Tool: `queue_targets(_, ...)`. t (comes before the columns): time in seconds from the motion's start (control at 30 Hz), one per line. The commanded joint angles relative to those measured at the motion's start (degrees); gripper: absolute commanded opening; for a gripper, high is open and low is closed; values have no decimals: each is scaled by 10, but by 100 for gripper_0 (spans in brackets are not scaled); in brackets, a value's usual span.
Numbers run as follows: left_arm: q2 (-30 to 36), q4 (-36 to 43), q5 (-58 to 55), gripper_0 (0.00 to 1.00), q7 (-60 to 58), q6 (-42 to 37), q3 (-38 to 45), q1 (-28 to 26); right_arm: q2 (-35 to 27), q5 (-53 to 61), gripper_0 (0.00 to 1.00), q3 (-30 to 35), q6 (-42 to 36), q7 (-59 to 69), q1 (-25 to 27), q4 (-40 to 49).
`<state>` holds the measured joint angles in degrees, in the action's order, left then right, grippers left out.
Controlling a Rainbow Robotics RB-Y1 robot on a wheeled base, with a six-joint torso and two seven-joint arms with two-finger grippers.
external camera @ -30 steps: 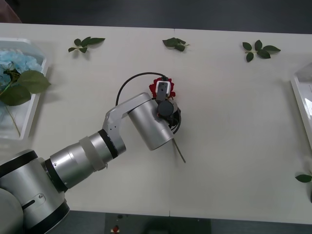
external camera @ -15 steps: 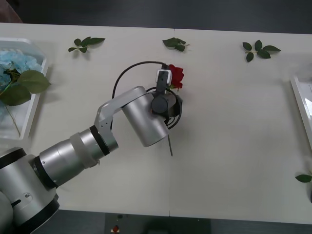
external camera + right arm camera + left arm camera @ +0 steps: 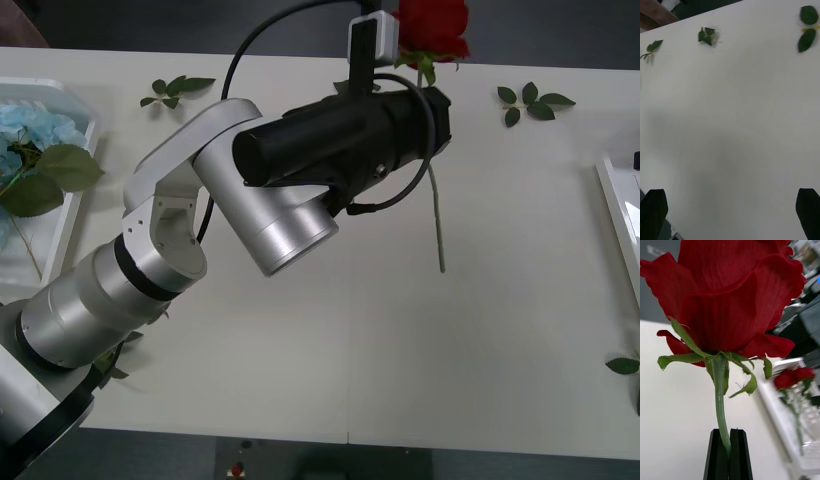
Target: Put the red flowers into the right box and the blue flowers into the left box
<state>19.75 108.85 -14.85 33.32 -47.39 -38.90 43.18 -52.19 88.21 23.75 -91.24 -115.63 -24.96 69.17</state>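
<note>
A red flower [image 3: 432, 24] is held high above the table's far middle, and its thin stem [image 3: 437, 215] hangs down free. In the left wrist view my left gripper [image 3: 729, 454] is shut on that stem just under the bloom [image 3: 730, 296], with its black fingers pressed together. The right box [image 3: 614, 205] is a white sliver at the right edge. Seen from the left wrist, this box [image 3: 784, 416] holds more red flowers [image 3: 793, 378]. The left box [image 3: 72, 215] at the far left holds blue flowers [image 3: 35, 128] with big green leaves. My right gripper [image 3: 730, 213] hovers open over bare table.
Loose green leaf sprigs lie along the table's far edge at the left [image 3: 178, 90] and right [image 3: 535, 102], and another sprig [image 3: 622, 365] lies near the right edge. My raised left arm [image 3: 280, 190] covers the table's middle left.
My left arm has lifted the red flower off the table, up and to the right. The stem now hangs in the air instead of lying on the surface.
</note>
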Motion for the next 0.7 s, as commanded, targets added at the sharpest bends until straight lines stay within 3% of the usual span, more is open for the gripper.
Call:
queue_targets(0.03, 12, 73, 1, 0, -13, 28, 18, 15, -13, 55, 100, 2, -32, -36, -8, 28)
queue_targets(0.37, 23, 100, 66, 0, -19, 172, 31, 20, 4, 239, 100, 3, -126, -38, -7, 47)
queue_targets(0.7, 33, 102, 84, 0, -27, 240, 41, 22, 64, 275, 100, -2, -136, -27, -33, 90)
